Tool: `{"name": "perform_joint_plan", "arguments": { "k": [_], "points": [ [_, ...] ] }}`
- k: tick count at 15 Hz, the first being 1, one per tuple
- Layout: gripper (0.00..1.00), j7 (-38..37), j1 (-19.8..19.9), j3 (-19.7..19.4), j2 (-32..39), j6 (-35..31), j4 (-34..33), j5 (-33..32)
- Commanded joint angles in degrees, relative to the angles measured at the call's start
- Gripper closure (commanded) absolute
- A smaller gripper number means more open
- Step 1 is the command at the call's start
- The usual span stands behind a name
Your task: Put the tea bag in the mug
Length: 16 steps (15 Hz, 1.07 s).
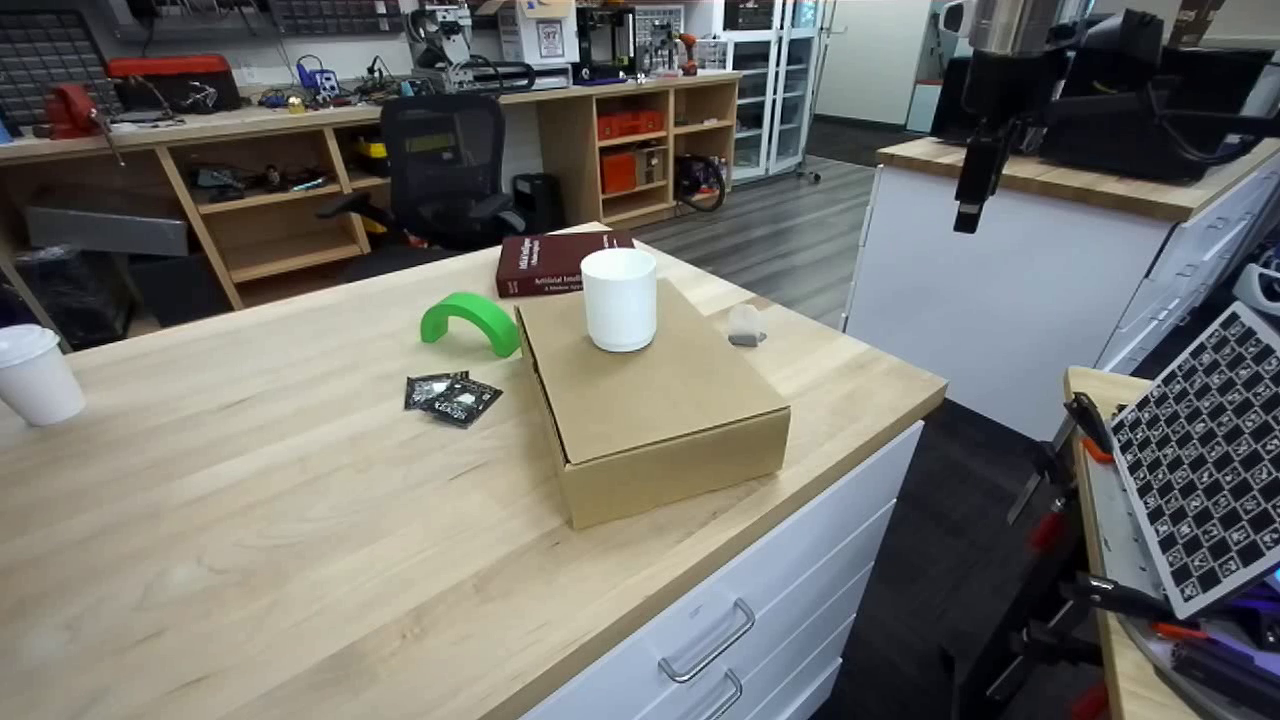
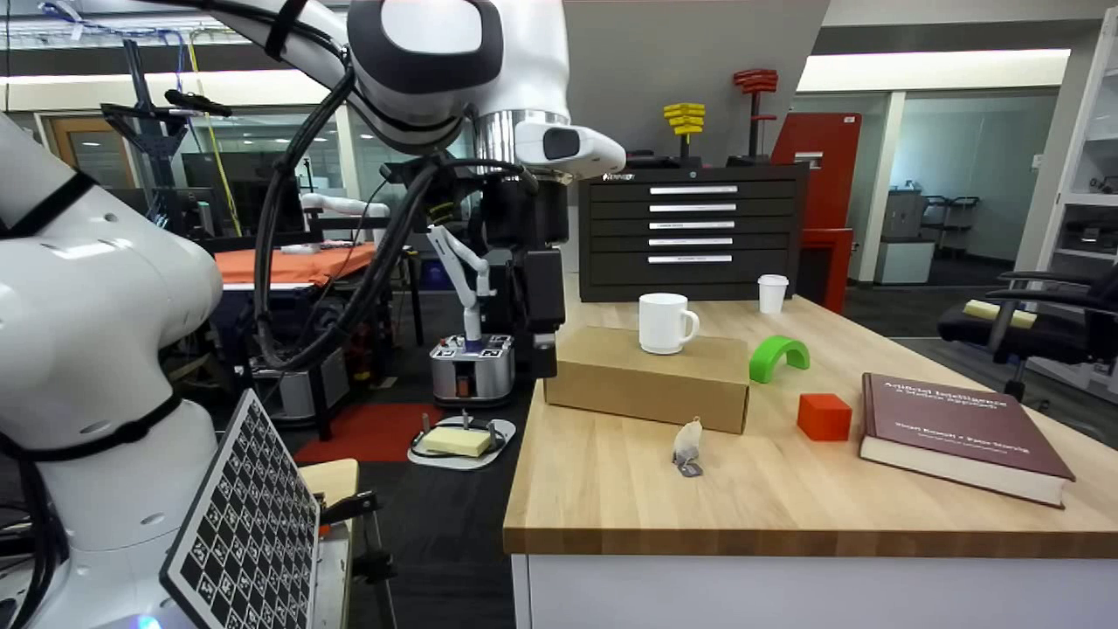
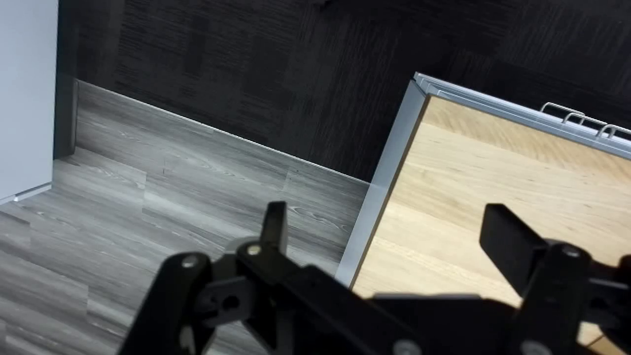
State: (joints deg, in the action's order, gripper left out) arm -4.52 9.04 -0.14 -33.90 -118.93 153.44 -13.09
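Observation:
A small pale tea bag with a dark grey tag lies on the table beside a cardboard box, in both exterior views. A white mug stands upright on the box, in both exterior views; its handle shows in one of them. My gripper is open in the wrist view, with nothing between its fingers. It hangs in the air near the table's edge, apart from the tea bag and mug, in both exterior views. The tea bag and mug are out of the wrist view.
The cardboard box sits on the wooden table. Around it are a green arch, dark packets, a maroon book, a red block and a lidded paper cup. A patterned board stands near the robot base.

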Motion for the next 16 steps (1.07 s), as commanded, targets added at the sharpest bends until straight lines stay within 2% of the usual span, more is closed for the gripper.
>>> {"name": "perform_joint_plan", "arguments": {
  "k": [1, 7, 12, 16],
  "points": [
    [0.0, -0.27, -0.58, -0.52, 0.0, 0.2, -0.1, -0.3],
    [0.0, -0.26, -0.58, -0.32, 1.28, -1.19, -0.77, -0.87],
    [0.0, -0.08, -1.68, 0.57, 13.5, -14.8, -5.75, -0.47],
    [0.0, 0.66, -2.69, 0.98, 21.46, -20.05, -9.07, 0.25]
  ]
}}
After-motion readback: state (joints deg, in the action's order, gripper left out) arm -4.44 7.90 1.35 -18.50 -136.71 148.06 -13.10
